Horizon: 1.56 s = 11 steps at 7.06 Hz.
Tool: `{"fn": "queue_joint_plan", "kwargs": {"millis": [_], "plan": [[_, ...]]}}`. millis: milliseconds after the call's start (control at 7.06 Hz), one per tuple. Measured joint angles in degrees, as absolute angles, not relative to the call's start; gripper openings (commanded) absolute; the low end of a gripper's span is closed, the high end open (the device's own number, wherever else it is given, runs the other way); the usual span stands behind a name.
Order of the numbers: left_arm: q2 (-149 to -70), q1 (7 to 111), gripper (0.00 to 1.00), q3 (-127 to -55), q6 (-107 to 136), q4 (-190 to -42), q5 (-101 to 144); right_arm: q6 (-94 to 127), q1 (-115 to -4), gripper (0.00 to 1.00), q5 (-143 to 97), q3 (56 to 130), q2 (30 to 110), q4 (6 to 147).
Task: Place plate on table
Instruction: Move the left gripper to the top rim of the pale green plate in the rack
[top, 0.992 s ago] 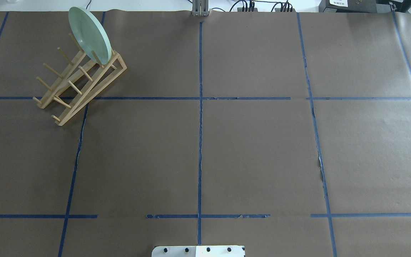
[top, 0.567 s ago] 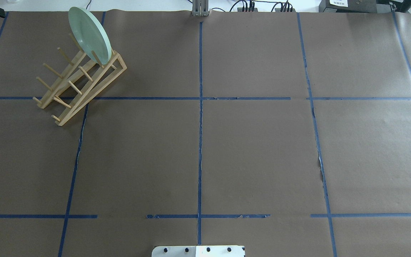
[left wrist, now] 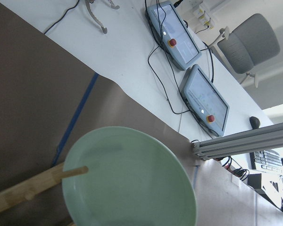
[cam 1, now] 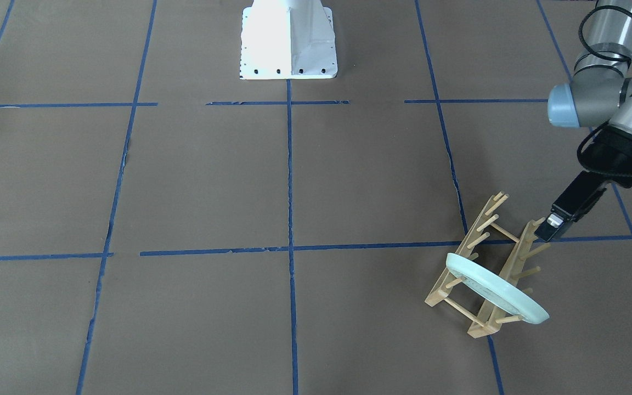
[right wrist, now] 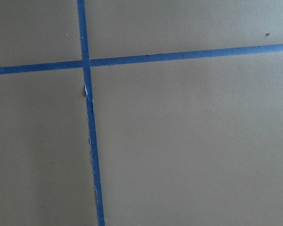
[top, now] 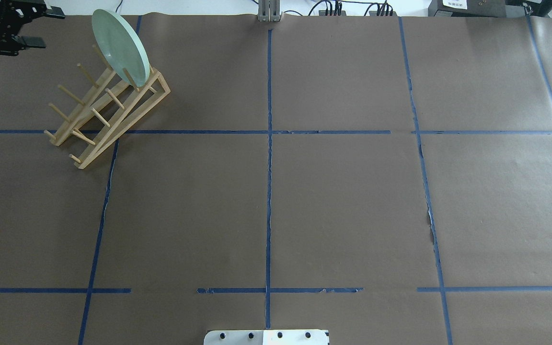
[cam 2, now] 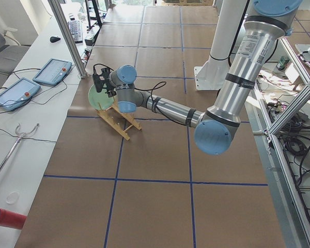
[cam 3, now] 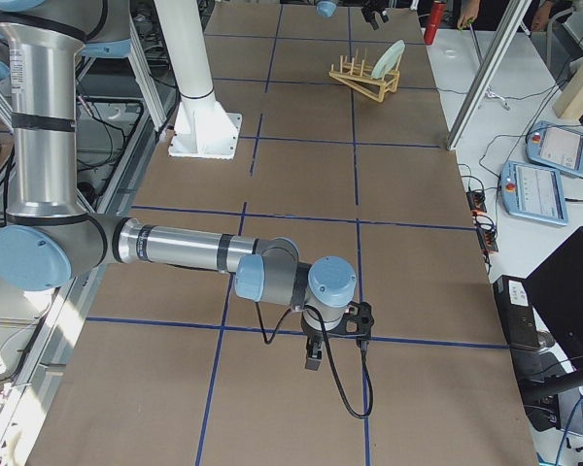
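- The plate (top: 120, 45) stood on edge in the end slot of the wooden rack (top: 101, 117) on the table (top: 343, 201).
- The left gripper (top: 41, 28) hovered beside the rack, jaws apart, empty.
- The right gripper (cam 3: 312, 361) hung well apart from the rack; it was wide open.

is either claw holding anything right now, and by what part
Nothing is held. The plate stands in the wooden rack, with the left claw open and apart from it. The right claw hangs over the table, nothing seen in it.
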<state>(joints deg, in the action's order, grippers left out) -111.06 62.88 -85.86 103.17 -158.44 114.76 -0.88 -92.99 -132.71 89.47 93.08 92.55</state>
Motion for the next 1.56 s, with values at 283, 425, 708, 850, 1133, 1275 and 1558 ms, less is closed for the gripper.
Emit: {"fn": "queue_joint_plan", "kwargs": {"millis": [283, 425, 708, 850, 1133, 1275, 1558], "plan": [[-112.41, 59.46, 1.0, -82.7, 113.93, -165.34, 106.27, -0.88, -92.99, 1.0, -132.72, 89.47, 93.07, 92.55], [-113.11, 58.5, 0.95, -80.91, 116.0, -166.98, 104.01, -0.88, -92.99, 1.0, -132.71, 89.47, 93.08, 92.55], [-114.49, 57.7, 0.78, -78.02, 116.67, -167.58, 102.64, -0.88, -92.99, 1.0, -132.71, 89.47, 93.07, 92.55], [-115.16, 57.56, 0.71, -76.68, 116.2, -167.6, 102.56, -0.88, -92.99, 1.0, -132.71, 89.47, 93.08, 92.55], [-115.73, 57.5, 0.53, -75.5, 113.58, -167.59, 102.62, -0.88, -92.99, 1.0, -132.71, 89.47, 93.08, 92.55], [-115.88, 57.48, 0.47, -75.27, 112.98, -167.55, 102.64, -0.88, -92.99, 1.0, -132.71, 89.47, 93.08, 92.55], [-115.99, 57.48, 0.41, -75.17, 112.58, -167.52, 102.71, -0.88, -92.99, 1.0, -132.71, 89.47, 93.08, 92.55]]}}
